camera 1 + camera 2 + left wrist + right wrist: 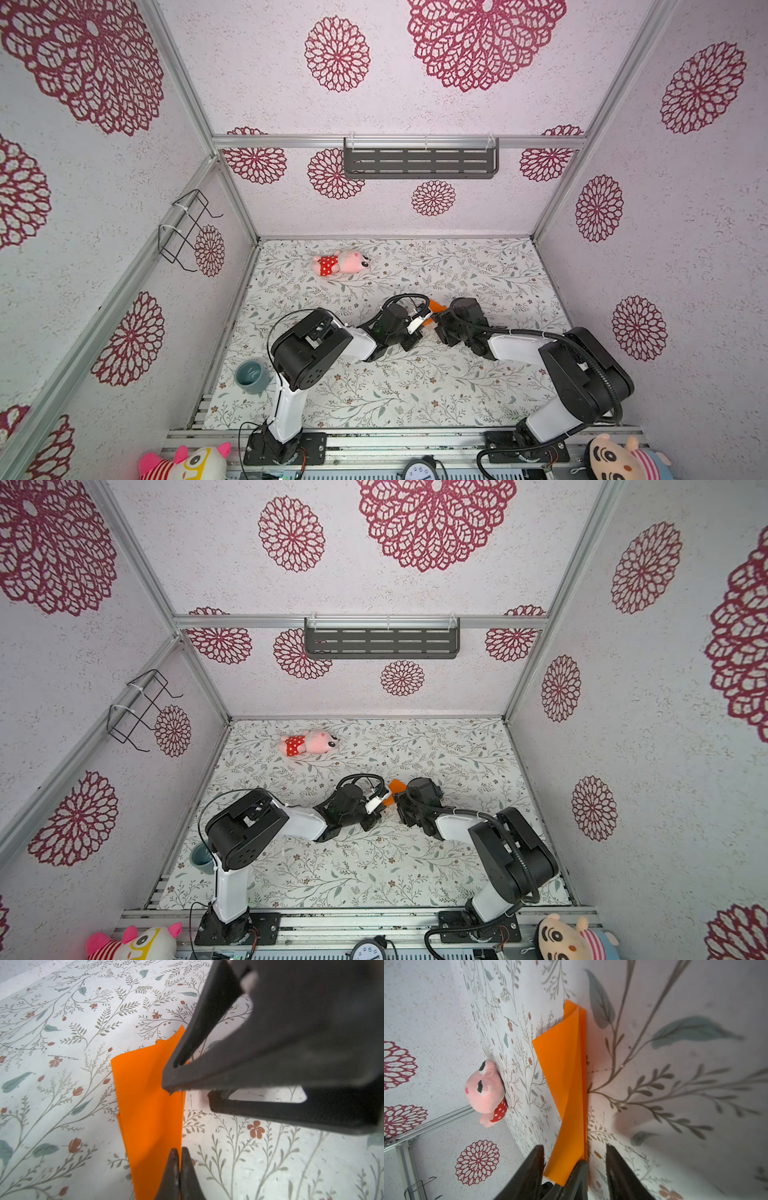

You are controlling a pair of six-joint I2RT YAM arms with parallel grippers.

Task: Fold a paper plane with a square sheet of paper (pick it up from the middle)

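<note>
Where an aluminium frame (291, 142) closes the cell, the walls (257, 104) carry pale textured covering with crimson rosettes, and the tabletop (415, 395) wears a leaf-and-flower print. Orange paper (145, 1105) sits at mid-tabletop between the two arms, folded into a narrow, layered strip with one flap curling up off the surface. Left pincer (180, 1159) is clenched on its edge. Right pincer (574, 1147) is released, jaws apart astride the paper. Pink plush (343, 262) lies well apart, toward the back wall.

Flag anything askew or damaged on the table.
The bright orange folded paper looks uneven. Its layers do not line up at one end, which leaves a stepped, jagged edge. One flap bows away from the other layers instead of lying flat.
</note>
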